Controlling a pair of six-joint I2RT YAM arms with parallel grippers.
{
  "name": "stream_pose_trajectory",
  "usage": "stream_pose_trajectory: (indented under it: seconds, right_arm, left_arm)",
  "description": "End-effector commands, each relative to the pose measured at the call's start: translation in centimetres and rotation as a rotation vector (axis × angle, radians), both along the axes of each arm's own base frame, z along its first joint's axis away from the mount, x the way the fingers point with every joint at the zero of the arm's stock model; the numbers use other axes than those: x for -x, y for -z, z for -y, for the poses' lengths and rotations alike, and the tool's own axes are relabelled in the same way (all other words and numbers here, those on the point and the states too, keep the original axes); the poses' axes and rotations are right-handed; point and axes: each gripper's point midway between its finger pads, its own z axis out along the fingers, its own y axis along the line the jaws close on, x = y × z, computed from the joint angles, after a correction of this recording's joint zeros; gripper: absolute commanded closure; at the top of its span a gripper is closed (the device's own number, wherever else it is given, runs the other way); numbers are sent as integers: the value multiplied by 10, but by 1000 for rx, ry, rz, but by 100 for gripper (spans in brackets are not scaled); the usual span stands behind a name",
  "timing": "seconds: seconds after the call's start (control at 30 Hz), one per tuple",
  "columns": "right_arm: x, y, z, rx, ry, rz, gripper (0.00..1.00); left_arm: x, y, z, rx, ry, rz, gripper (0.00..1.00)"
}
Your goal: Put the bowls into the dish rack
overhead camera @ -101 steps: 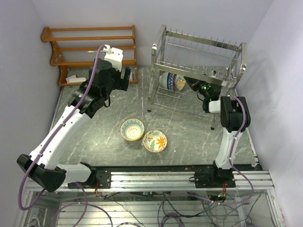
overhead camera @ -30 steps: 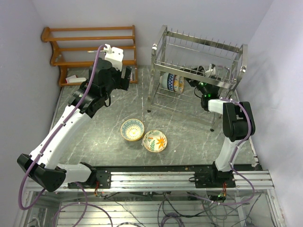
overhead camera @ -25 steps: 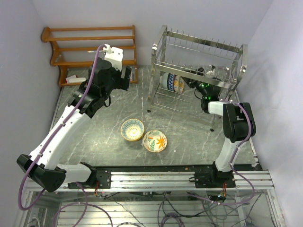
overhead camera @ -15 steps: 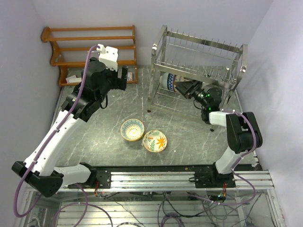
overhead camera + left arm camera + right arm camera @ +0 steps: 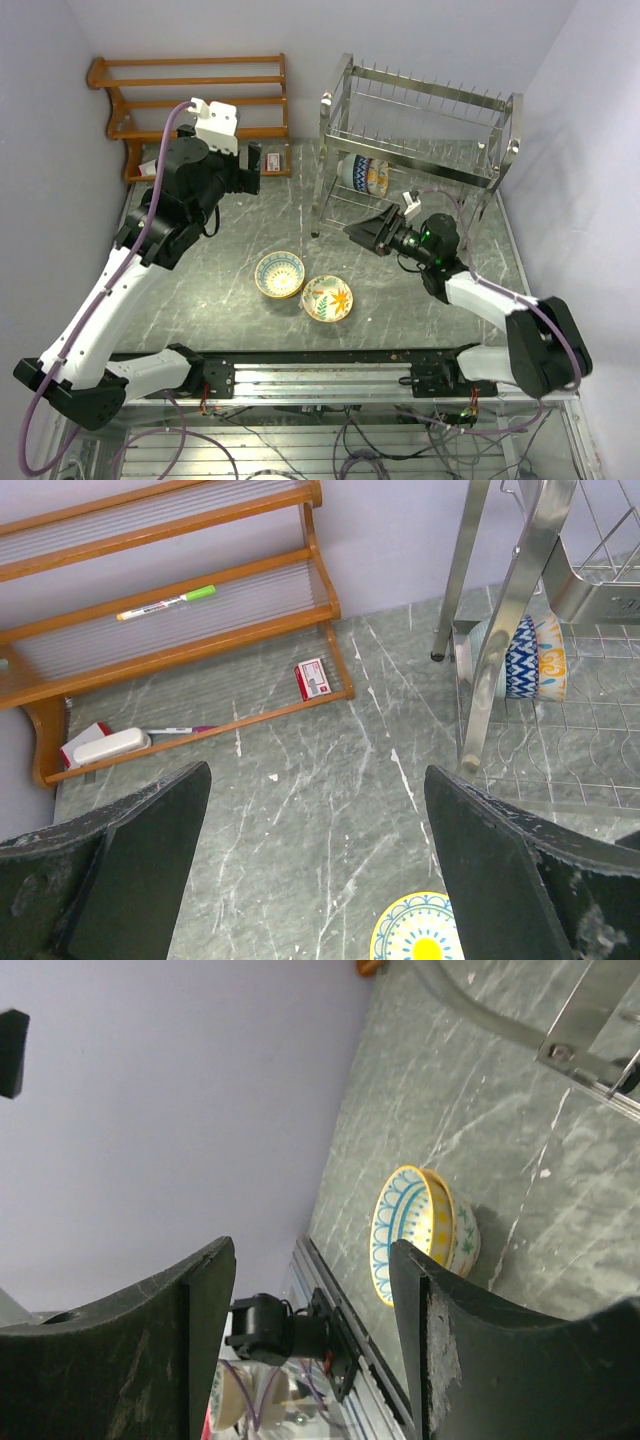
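The blue-patterned bowl (image 5: 366,174) stands on edge in the dish rack (image 5: 512,125), on its lower tier. The yellow-teal bowl (image 5: 279,274) and the leaf-painted bowl (image 5: 327,298) sit side by side on the bench (image 5: 225,245). The right fingers (image 5: 368,232), low beside the rack, and the left fingers (image 5: 130,870) are spread and empty. Pinching one rim could shove its neighbour, or the glazed edge might slip.

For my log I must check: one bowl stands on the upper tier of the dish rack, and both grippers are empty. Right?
No: two bowls stand on the lower tier of the dish rack, as the left wrist view shows. The rest is right.
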Motion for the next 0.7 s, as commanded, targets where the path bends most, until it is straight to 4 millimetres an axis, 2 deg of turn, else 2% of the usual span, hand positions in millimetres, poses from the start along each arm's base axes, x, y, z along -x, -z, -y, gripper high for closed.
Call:
stream_pose_trajectory:
  seconds: [0.0,0.23,0.4,0.5,0.67]
  right_arm:
    - [22,20,-2,188,-1,-44,37]
    - [69,42,-4,444,-67,-99,37]
    - [94,61,-4,605,-111,-123,37]
    - [110,65,-12,704,-163,-104,37]
    - [128,59,-37,845,-264,-15,37]
  left_arm:
    - [7,-9,1,34,13,31,1]
    - [10,-7,2,55,14,10,1]
    - [11,-14,0,80,3,10,1]
    - [12,-18,0,101,-3,3,1]
    - [18,-19,-5,122,-22,-5,1]
